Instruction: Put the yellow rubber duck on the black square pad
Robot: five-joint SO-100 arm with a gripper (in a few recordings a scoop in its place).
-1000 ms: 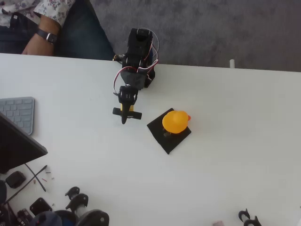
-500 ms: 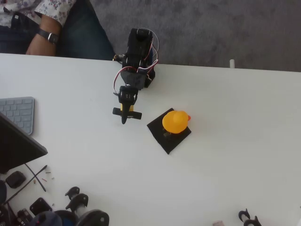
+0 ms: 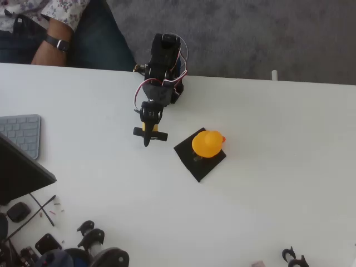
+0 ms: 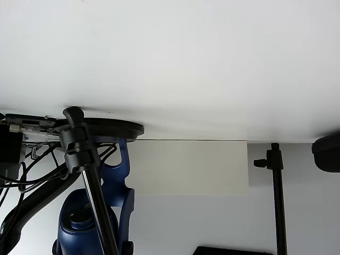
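White bench under bright light, grey carpet behind it. On the pad sits the duck, over the far corner with its beak past the edge. Well left of both hangs the claw, empty; from overhead I cannot tell how far open it is. Judging by looks, the duck is light, hollow and squashy, smooth enough to slip from a hard pinch. Should it need nudging, a gentle grip across the round body seems best, not the beak.
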